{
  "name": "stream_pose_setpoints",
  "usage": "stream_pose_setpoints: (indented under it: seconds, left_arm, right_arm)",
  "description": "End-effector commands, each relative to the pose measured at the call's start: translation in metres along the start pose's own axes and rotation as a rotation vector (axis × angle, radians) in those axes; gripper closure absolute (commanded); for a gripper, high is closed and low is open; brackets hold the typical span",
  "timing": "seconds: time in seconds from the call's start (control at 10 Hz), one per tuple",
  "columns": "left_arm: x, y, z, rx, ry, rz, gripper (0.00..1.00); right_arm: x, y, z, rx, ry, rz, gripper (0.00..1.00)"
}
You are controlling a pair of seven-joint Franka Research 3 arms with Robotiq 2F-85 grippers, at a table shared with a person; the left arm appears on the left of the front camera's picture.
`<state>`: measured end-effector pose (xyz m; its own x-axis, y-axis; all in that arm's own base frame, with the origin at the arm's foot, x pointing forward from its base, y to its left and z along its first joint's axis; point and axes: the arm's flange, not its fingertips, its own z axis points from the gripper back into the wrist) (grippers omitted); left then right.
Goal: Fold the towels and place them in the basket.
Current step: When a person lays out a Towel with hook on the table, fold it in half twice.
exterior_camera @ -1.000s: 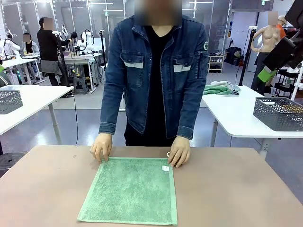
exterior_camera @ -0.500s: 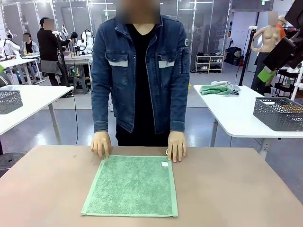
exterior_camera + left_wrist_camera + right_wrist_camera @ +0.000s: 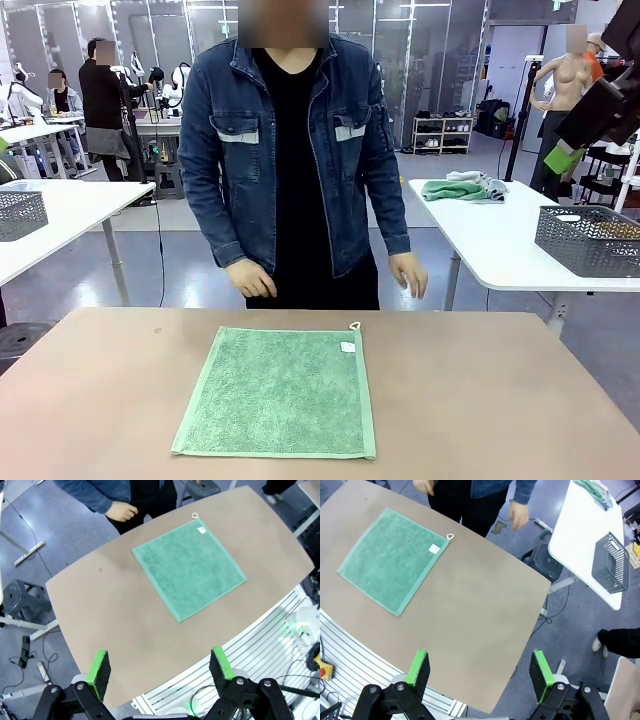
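Left wrist view: left end effector [image 3: 160,666], jaws wide, empty, high above the brown desk [image 3: 125,625]. Right wrist view: right end effector [image 3: 479,667], likewise wide and empty. Front view: one green towel [image 3: 280,390] spread flat at mid-desk, its white loop [image 3: 354,325] at the far corner. Behind the desk a person stands, one hand [image 3: 250,280] and the other hand [image 3: 408,272] held clear of the desk. Far right: grey basket [image 3: 588,240] on a white desk [image 3: 500,250].

The front camera sits well above the brown rectangular bench [image 3: 500,400], facing across to the person [image 3: 290,150]. Both wrist cameras hang high, looking steeply down; all three views share the mint-green terry towel [image 3: 280,390].
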<state>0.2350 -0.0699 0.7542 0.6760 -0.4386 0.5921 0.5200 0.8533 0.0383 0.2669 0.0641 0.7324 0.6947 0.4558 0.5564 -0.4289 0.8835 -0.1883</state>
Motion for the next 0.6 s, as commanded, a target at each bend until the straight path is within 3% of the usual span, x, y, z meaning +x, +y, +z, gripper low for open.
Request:
stream_pose_setpoints:
  seconds: [0.0,0.5]
  left_arm:
    - [0.0015,-0.0005,0.0005,0.001,0.0,-0.004,0.0]
    - [0.0015,-0.0005,0.0005,0.001,0.0,-0.004,0.0]
  right_arm:
    - [0.0006,-0.0003,0.0004,-0.002,-0.004,-0.001,0.0]
    - [0.0006,-0.0003,0.0004,-0.002,-0.004,-0.001,0.0]
